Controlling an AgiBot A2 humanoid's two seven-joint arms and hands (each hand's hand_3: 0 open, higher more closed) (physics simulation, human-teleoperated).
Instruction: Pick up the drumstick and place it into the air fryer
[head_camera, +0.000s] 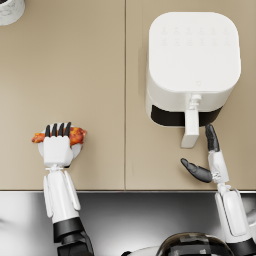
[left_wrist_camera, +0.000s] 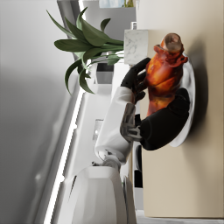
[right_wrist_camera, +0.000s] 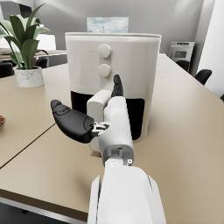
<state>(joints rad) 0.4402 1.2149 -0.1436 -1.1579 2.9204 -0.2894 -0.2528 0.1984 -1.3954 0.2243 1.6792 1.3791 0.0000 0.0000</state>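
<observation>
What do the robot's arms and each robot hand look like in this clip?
Both arms are glossy white shells with grey seams. The left robot hand has a white back and dark fingers; a dark collar rings its forearm lower down. The right robot hand is alike, with dark thumb and fingers. No cables or markings show.

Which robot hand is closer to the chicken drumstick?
The left. The left hand is wrapped around the drumstick on its plate. The right hand is far across the table, open beside the air fryer handle.
</observation>
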